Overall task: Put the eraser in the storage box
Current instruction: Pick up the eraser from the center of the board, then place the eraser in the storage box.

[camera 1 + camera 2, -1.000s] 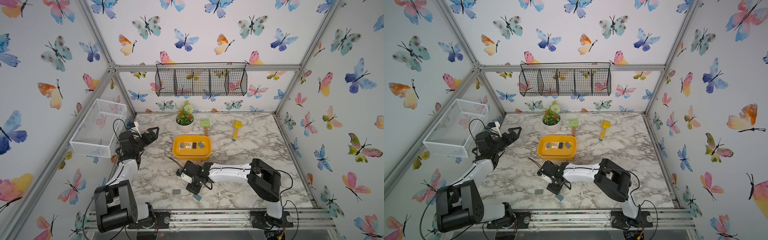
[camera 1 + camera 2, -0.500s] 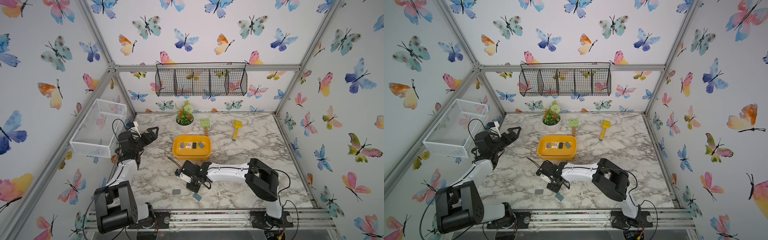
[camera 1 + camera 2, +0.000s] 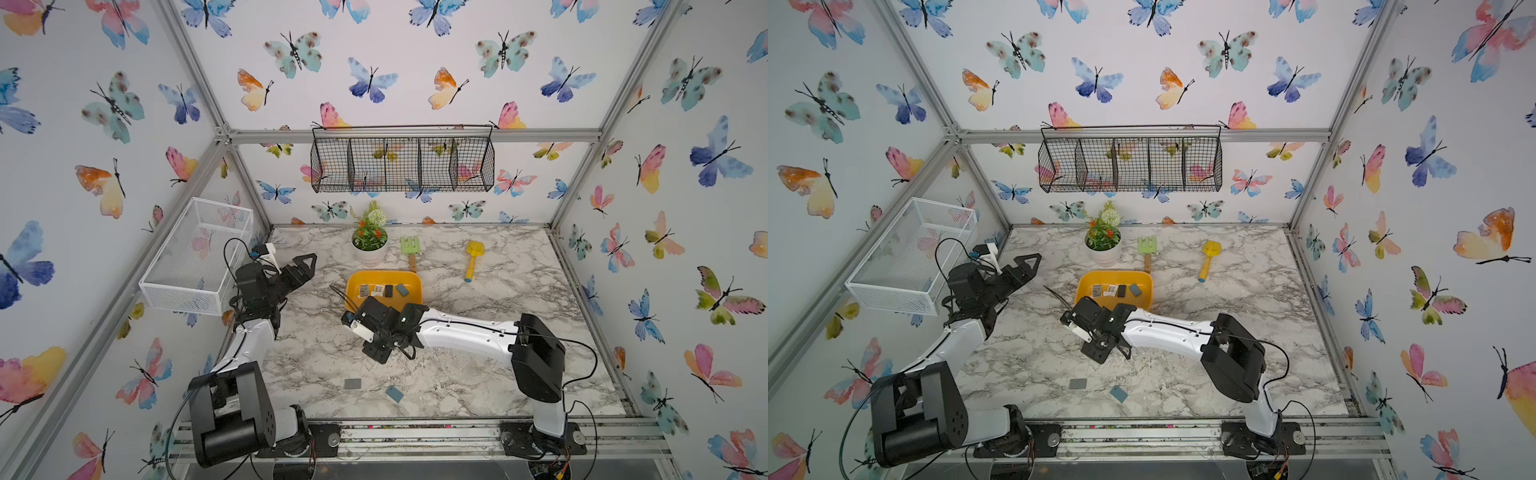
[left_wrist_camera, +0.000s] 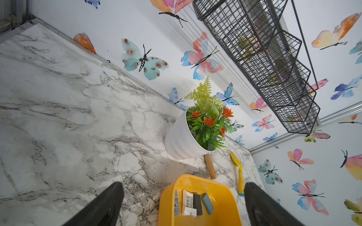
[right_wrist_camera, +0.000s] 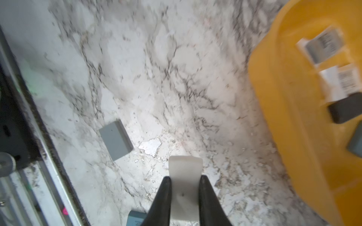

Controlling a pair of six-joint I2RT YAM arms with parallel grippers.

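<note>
Marble-patterned worktop (image 3: 478,286) lay under walls papered with butterflies, and the yellow storage box (image 3: 382,276) sat near its middle with four small erasers (image 3: 384,290) already in a row inside. We saw that the right hand (image 5: 185,179) had just shut. Its two black fingers (image 5: 164,195), half apart a second before, were now pressed against the sides of a white eraser (image 5: 185,168), which stuck out past their tips. In both top views that hand pointed down just on the near side of the box's near left corner, a little closer to the box than before. The wrist view was smeared, so we judged the arm to be moving, and the eraser was clear of the surface. We took the pick to be made, leaving a short carry over the rim and a release. The left hand (image 3: 301,270) hung wide open and empty over the far left. A grey eraser (image 3: 352,383) and a blue eraser (image 3: 394,393) lay loose by the near edge.
</note>
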